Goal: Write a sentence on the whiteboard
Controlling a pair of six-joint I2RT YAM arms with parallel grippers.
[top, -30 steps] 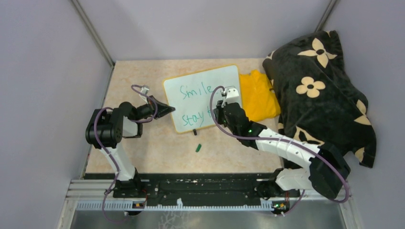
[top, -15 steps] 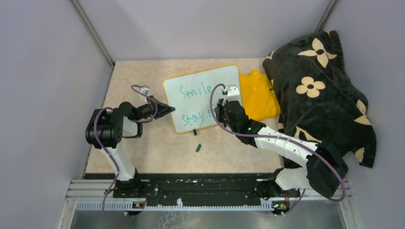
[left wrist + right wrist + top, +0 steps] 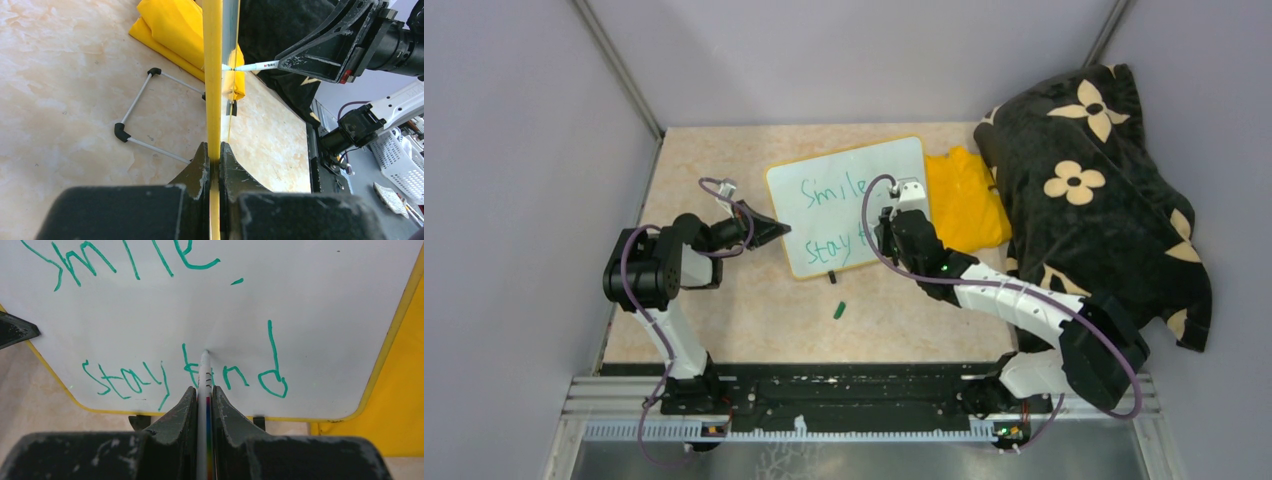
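The black flowered blanket is heaped to the right of the whiteboard, which stands propped on the table. The yellow cloth lies against the board's right edge, between the two. My left gripper is clamped on the board's left rim. My right gripper pinches the marker, whose tip touches the lower line of the sentence. From above, my right arm hides that line's end. A small green piece lies just in front of the board.

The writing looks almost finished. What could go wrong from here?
1. The left gripper pinches only the whiteboard's thin edge; the marker's push might tip it or make it slip.
2. The marker tip sits in the lettering; a stray drag by the right gripper could smudge it.
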